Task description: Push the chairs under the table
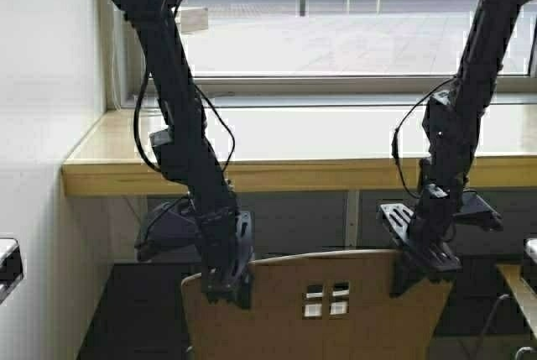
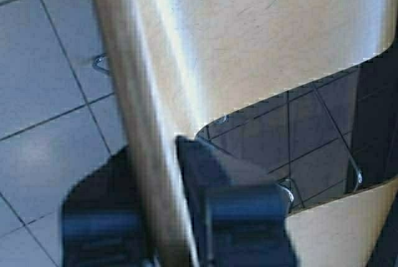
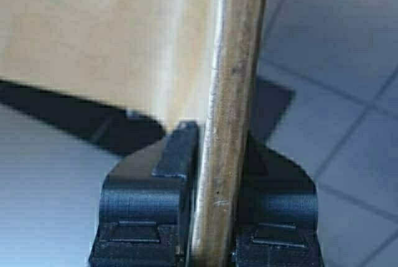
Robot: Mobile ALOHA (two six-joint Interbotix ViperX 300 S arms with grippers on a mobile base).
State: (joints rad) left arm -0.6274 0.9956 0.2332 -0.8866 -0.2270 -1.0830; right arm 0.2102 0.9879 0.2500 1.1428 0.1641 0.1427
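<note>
1. Below the counter's front edge, at about 6 o'clock in the high view, one plywood chair (image 1: 315, 305) stands with its backrest facing the robot — well short of the table (image 1: 285, 159), with dark open floor between them.
2. Both arms are already on it: the left gripper (image 1: 225, 280) sits at the backrest's top edge between 6 and 7 o'clock, the right gripper (image 1: 424, 263) at the top edge toward 4 o'clock.
3. Seen from the left wrist, the left gripper (image 2: 163, 173) straddles the thin plywood edge, one finger on each face, clamped on it.
4. Seen from the right wrist, the right gripper (image 3: 214, 167) pinches the same panel edge-on, its fingers pressed against both sides.
5. By my judgement the grasp is done and the push itself remains — the seat is not yet under the tabletop, and any other chairs are out of sight.
6. As for looks, the chair has a tan, curved plywood back with four small square cutouts near its middle; chrome tube legs show against grey floor tiles in the left wrist view.
</note>
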